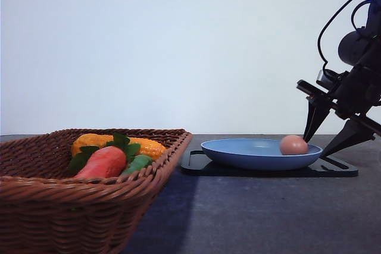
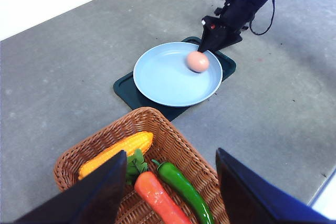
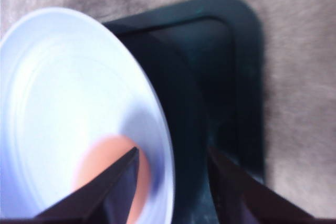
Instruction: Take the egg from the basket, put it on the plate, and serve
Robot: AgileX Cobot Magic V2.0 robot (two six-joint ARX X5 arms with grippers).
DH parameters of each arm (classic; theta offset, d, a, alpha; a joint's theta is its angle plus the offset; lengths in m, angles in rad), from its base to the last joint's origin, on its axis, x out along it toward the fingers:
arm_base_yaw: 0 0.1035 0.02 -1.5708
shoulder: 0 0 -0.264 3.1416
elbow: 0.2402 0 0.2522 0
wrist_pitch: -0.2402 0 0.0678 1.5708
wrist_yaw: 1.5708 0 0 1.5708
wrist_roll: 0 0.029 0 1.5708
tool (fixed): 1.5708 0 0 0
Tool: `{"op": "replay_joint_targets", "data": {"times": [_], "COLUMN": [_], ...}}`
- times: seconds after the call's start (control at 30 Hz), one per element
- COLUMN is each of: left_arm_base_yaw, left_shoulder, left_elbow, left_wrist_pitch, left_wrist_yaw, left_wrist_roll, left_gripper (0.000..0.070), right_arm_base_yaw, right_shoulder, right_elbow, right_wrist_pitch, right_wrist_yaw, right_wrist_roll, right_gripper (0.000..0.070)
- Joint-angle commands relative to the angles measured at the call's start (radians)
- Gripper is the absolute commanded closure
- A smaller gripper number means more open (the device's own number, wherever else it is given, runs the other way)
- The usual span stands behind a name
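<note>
The egg (image 1: 293, 145) lies on the blue plate (image 1: 238, 151), clear of the basket (image 1: 89, 200), beside the right pincer (image 1: 329, 138), open and empty; transfer appears complete, serving the plate remains.

The black right tool (image 1: 329, 139) hangs tilted, fingers spread apart and pointing down, holding nothing, its cabled arm rising behind it. The dark blue left tool (image 2: 170, 192) also stands spread apart and empty-handed.
</note>
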Motion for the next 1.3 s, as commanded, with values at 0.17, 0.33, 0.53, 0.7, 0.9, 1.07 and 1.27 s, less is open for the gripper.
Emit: {"op": "replay_joint_targets", "data": {"times": [0.17,0.33,0.53,0.7,0.9,1.07,1.27], "left_arm_base_yaw": [0.002,0.039,0.122,0.231,0.368,0.412,0.412], "left_shoulder": [0.051,0.114,0.222,0.297,0.289,0.189,-0.028], "left_elbow": [0.018,0.018,0.018,0.017,-0.017,-0.094,-0.283], "left_wrist_pitch": [0.054,0.078,0.062,0.019,0.012,0.091,0.246], "left_wrist_yaw": [-0.076,-0.153,-0.173,-0.173,-0.156,-0.11,-0.094], "left_wrist_roll": [0.018,0.042,0.109,0.115,0.079,0.046,-0.003], "left_gripper": [0.0361,0.0423,0.0688,0.07,0.07,0.07,0.07], "right_arm_base_yaw": [-0.031,-0.03,0.035,0.136,0.299,0.406,0.472], "right_shoulder": [-0.14,-0.287,-0.476,-0.622,-0.807,-0.983,-1.208], "right_elbow": [0.023,0.023,0.02,0.019,-0.024,-0.145,-0.384], "right_wrist_pitch": [-0.029,-0.13,-0.293,-0.439,-0.493,-0.409,-0.181], "right_wrist_yaw": [-0.002,0.0,0.006,0.135,0.413,0.539,0.587], "right_wrist_roll": [0.001,-0.066,-0.15,-0.206,-0.208,-0.208,-0.2], "right_gripper": [0.0484,0.0694,0.07,0.07,0.07,0.07,0.07]}}
